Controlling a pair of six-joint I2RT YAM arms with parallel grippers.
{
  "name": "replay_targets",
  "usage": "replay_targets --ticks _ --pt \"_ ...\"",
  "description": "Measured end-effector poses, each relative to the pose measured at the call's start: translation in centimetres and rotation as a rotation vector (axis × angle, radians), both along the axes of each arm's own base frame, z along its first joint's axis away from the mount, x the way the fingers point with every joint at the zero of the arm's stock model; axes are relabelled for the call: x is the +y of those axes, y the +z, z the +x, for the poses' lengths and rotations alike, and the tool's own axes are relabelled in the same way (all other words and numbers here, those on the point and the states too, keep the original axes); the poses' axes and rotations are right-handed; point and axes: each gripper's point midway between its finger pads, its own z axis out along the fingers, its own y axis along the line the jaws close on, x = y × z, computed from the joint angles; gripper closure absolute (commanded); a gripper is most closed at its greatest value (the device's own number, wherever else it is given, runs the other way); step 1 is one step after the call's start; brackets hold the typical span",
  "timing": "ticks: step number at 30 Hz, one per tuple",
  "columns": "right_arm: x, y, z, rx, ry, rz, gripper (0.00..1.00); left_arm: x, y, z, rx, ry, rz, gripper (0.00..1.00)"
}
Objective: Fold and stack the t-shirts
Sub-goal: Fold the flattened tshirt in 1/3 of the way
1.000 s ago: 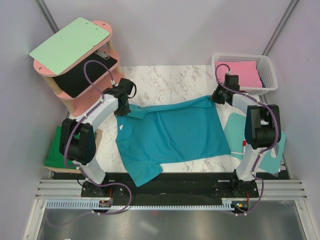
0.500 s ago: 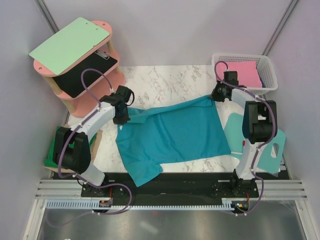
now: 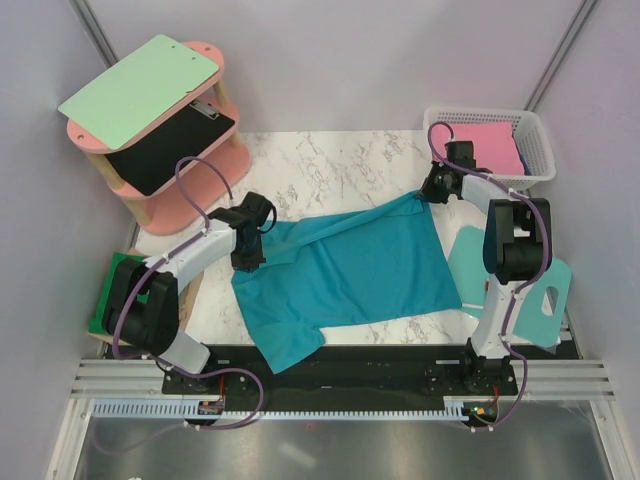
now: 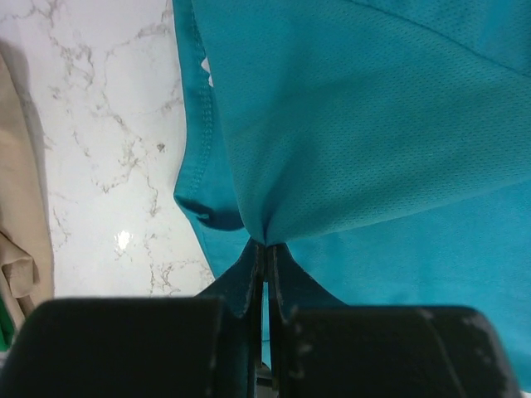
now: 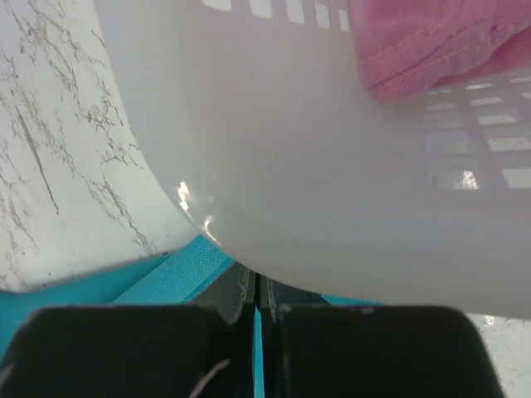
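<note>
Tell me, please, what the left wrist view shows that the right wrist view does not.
Only the left wrist: a beige creased material at the left edge, and the left gripper. Only the right wrist: a white slotted plastic basket holding pink cloth, and the right gripper. Both: the teal-blue cloth t-shirt pinched in shut jaws, over the white marble table.

The whole marble table [image 3: 340, 160] is being overlooked from high above its near edge. The teal t-shirt [image 4: 373, 124] is being filmed downward, very close, from the left wrist; the white basket [image 5: 315, 166] is being faced close-up from the right wrist. Both are being shared with the overhead view.
</note>
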Motion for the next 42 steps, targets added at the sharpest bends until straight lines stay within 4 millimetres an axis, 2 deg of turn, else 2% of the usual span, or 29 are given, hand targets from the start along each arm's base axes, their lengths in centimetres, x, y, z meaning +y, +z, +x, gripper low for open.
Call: replay_targets --ticks 4,10,11,14,20,23,24,26,27,28,31,34,38,42 --pt "0.3 0.4 0.1 -0.004 0.011 0.014 0.98 0.3 -1.1 -1.3 0.035 0.009 0.011 0.96" --pt "0.6 0.4 -0.2 0.009 0.023 0.028 0.98 0.1 -3.2 -2.8 0.106 0.007 0.040 0.81" --pt "0.6 0.4 -0.2 0.010 0.023 0.027 0.98 0.1 -3.4 -3.0 0.114 0.005 0.044 0.54" --pt "0.6 0.4 -0.2 0.012 0.024 0.026 0.96 -0.2 -3.5 -3.4 0.125 0.002 0.053 0.17" --pt "0.5 0.4 -0.2 0.011 0.027 0.023 0.88 0.2 -2.7 -3.5 0.096 0.018 0.082 0.14" --pt "0.5 0.4 -0.2 0.010 0.028 0.022 0.70 0.3 -1.1 -3.0 0.043 0.022 0.081 0.14" --pt "0.5 0.5 -0.2 0.009 0.030 0.021 0.58 0.2 -0.5 -2.6 0.023 0.024 0.081 0.14" --pt "0.5 0.6 -0.1 0.007 0.028 0.022 0.45 -0.1 0.7 -1.3 -0.023 0.029 0.078 0.14" --pt "0.5 0.6 -0.1 0.004 0.030 0.021 0.35 -0.3 1.3 -0.5 -0.046 0.031 0.075 0.14" --pt "0.5 0.7 0.0 0.002 0.032 0.019 0.31 -0.5 1.8 0.2 -0.064 0.033 0.074 0.14" --pt "0.5 0.9 0.2 -0.008 0.037 0.015 0.29 -1.3 2.8 2.4 -0.102 0.035 0.073 0.14" --pt "0.4 1.0 0.2 -0.010 0.040 0.011 0.30 -2.0 2.6 4.3 -0.108 0.033 0.084 0.13" --pt "0.4 0.8 -0.1 -0.007 0.041 0.009 0.32 -2.3 1.5 5.3 -0.085 0.026 0.114 0.14" --pt "0.4 -0.2 -1.5 0.028 0.043 0.008 0.32 -2.6 0.8 6.3 -0.071 0.018 0.133 0.14"
